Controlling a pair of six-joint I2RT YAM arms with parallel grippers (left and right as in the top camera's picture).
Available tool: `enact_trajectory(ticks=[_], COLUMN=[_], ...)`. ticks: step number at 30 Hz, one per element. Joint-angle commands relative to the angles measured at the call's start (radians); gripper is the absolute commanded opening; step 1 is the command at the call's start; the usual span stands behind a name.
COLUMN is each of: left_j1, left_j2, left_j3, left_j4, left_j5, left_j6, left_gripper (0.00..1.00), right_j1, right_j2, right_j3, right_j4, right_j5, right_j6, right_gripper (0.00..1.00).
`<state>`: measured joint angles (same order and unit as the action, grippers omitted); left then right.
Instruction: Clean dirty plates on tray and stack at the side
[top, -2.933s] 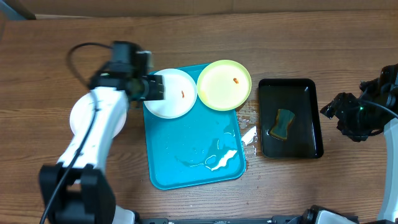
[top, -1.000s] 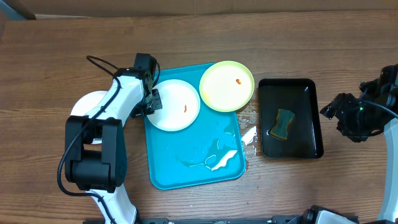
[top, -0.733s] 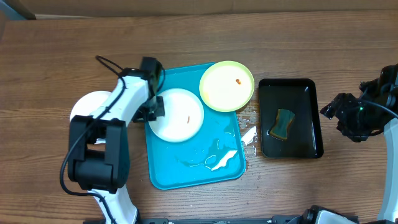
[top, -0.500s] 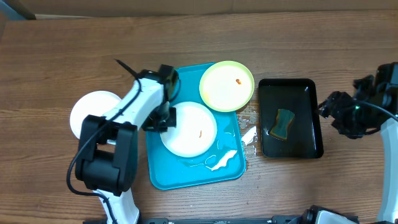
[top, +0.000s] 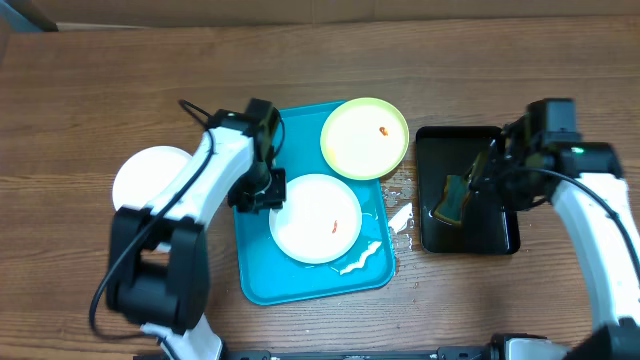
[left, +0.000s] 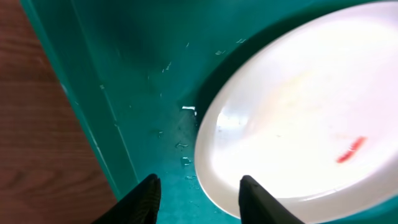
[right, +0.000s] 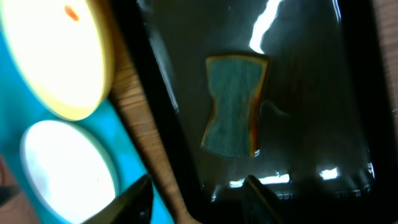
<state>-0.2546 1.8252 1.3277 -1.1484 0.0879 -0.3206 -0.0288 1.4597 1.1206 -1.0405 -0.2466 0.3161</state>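
Observation:
The turquoise tray (top: 258, 262) holds a white plate (top: 305, 225) with a red smear in its middle, and a pale yellow-green plate (top: 358, 145) with a small red smear rests on its far right corner. Another white plate (top: 135, 178) lies on the table left of the tray. My left gripper (top: 262, 190) is open at the left rim of the white plate (left: 298, 124), over the tray (left: 130, 93). My right gripper (top: 478, 175) is open above the black tray (top: 500, 225) by the sponge (top: 458, 198). In the right wrist view, the sponge (right: 235, 106) lies ahead of the fingers.
The black tray (right: 311, 74) holds shallow water around the sponge. Water with white glare lies at the turquoise tray's near right corner and beside it on the wood. Water drops wet the table between the two trays.
My left gripper dragged the white plate from the tray's far left corner to its middle and let it go. My right arm swung in from the right edge to over the black tray.

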Motion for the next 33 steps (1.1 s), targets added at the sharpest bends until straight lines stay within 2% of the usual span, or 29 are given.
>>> enact_trajectory(ticks=[1,5,11,15,17,18,20,23,26,27,30,32,33], left_j1=[-0.010,-0.022,-0.018,-0.018,-0.018,-0.018,-0.018,-0.018,-0.018,-0.018,-0.021,-0.021,-0.021], left_j2=[-0.082,-0.076,-0.058,-0.058,-0.055,-0.053,-0.051,-0.051,-0.051,-0.051,-0.051,-0.051,-0.051], left_j3=[0.005,-0.010,-0.068,-0.126,-0.162,-0.181,-0.212,-0.233,-0.235,-0.235,-0.235,-0.235,-0.235], left_j4=[0.047,0.116,0.211,0.286,0.332,0.354,0.389,0.397,0.406,0.415,0.445,0.454,0.455], left_j5=[0.025,0.021,0.005,0.006,0.006,0.011,0.017,0.017,0.018,0.024,0.063,0.063,0.063], left_j6=[0.121,0.187,0.187,0.194,0.195,0.195,0.195,0.194,0.194,0.194,0.194,0.194,0.194], left_gripper=[0.49,0.56,0.58,0.70,0.71,0.71,0.69,0.67,0.66,0.63,0.53,0.41,0.37], right_j1=[0.031,0.035,0.051,0.087,0.096,0.098,0.097,0.080,0.078,0.079,0.086,0.088,0.088], right_j2=[0.060,0.134,0.254,0.322,0.346,0.350,0.346,0.320,0.275,0.261,0.232,0.231,0.235], right_j3=[-0.056,-0.087,-0.087,-0.087,-0.087,-0.087,-0.082,-0.019,0.062,0.085,0.111,0.109,0.106], right_j4=[0.074,0.154,0.194,0.211,0.228,0.234,0.234,0.146,0.058,0.033,-0.008,-0.029,-0.036], right_j5=[0.125,0.159,0.130,0.135,0.141,0.146,0.166,0.167,0.164,0.166,0.166,0.160,0.156], right_j6=[0.111,0.149,0.148,0.148,0.149,0.149,0.149,0.142,0.068,0.049,0.047,0.047,0.047], right_gripper=[0.40,0.38,0.37,0.24,0.08,0.04,0.04,0.04,0.04,0.06,0.22,0.36,0.40])
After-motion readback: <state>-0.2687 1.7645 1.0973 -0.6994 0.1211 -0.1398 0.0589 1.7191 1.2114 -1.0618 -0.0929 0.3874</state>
